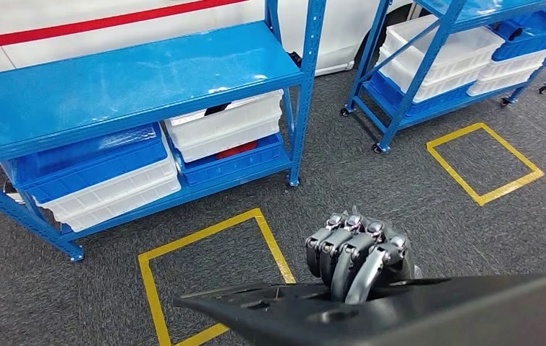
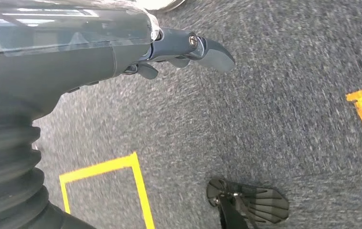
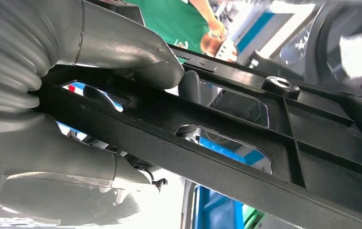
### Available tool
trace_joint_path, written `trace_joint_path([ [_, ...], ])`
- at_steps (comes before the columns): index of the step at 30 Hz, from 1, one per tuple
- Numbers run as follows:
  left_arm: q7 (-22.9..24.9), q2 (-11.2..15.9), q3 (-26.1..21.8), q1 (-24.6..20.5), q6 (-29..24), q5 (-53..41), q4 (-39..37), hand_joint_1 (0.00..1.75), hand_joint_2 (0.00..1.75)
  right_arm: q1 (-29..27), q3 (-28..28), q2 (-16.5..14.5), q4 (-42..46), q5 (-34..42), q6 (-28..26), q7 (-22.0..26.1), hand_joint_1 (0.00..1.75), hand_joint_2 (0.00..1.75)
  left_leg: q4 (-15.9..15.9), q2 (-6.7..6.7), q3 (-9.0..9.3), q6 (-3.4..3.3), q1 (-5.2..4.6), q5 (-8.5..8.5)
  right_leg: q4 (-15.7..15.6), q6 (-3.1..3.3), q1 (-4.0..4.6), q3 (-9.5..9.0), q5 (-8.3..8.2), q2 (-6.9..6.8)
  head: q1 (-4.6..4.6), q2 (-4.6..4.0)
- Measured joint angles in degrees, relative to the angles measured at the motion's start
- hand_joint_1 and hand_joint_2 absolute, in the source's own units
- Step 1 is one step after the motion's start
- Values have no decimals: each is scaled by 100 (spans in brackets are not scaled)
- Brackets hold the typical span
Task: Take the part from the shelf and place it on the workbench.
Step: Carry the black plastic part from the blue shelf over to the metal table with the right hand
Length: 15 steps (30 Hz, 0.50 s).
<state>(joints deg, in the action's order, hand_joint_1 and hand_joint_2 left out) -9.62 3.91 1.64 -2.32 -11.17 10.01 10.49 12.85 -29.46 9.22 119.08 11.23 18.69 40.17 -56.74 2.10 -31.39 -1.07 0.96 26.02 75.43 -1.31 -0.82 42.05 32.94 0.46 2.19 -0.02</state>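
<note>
The blue shelf [image 1: 133,79] stands far left on grey carpet [image 1: 400,194], white and blue bins [image 1: 227,126] below it. The black plastic part [image 1: 371,313] crosses the near edge, the right hand [image 1: 356,252] curled over it; the right wrist view shows the fingers [image 3: 136,52] clamping its ribbed frame. The left hand [image 2: 188,47] hangs over carpet, fingers loosely extended, holding nothing.
</note>
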Motion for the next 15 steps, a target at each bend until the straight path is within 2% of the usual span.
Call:
trace_joint_path([
  [3,0,1,0,0,-2,-2,0,0,175,-2,-3,2,5,-1,5,0,166,175,0,6,0,0,0,0,-11,-1,-2,-7,-12,-2,0,0],
  [5,1,2,10,-10,-16,-22,0,0,175,-18,-58,5,88,-15,100,0,166,175,-20,103,7,26,-2,16,-758,12,-5,-423,-352,-135,0,0],
  [7,-46,14,27,-31,-33,-37,1,0,175,-47,-118,7,200,34,319,1,166,175,-67,246,21,146,-16,69,-1617,128,26,-858,-698,-225,0,0],
  [8,-80,19,31,-39,-38,-34,1,0,175,-50,-118,7,221,88,413,2,166,175,-165,202,-8,209,-16,156,-1730,206,35,-892,-723,-204,0,0],
  [9,-117,25,33,-44,-47,-31,2,0,175,-54,-113,6,232,151,510,2,166,175,-380,122,-92,269,-13,310,-1762,281,41,-879,-744,-127,0,0],
  [11,-147,26,33,-41,-75,-27,2,0,175,-51,-87,5,220,229,622,2,166,175,-1119,-106,-412,307,5,720,-1783,346,33,-855,-783,-15,0,0],
  [12,-152,26,33,-35,-89,-29,2,0,175,-57,-71,4,208,247,663,1,166,175,-1487,-147,-575,313,7,867,-1780,355,40,-840,-792,45,0,0],
  [13,-155,26,33,-30,-98,-33,2,0,175,-66,-47,4,189,263,700,-1,166,175,-1696,-161,-666,315,7,909,-1776,356,47,-829,-800,110,0,0],
  [14,-162,25,33,-24,-101,-37,2,0,175,-76,-18,4,164,283,723,-2,166,175,-1678,-168,-652,310,7,831,-1770,351,51,-823,-807,181,0,0],
  [15,-178,25,32,-20,-103,-40,2,0,175,-84,12,5,133,308,723,-2,166,175,-1426,-185,-528,298,8,653,-1762,343,51,-821,-813,252,0,0],
])
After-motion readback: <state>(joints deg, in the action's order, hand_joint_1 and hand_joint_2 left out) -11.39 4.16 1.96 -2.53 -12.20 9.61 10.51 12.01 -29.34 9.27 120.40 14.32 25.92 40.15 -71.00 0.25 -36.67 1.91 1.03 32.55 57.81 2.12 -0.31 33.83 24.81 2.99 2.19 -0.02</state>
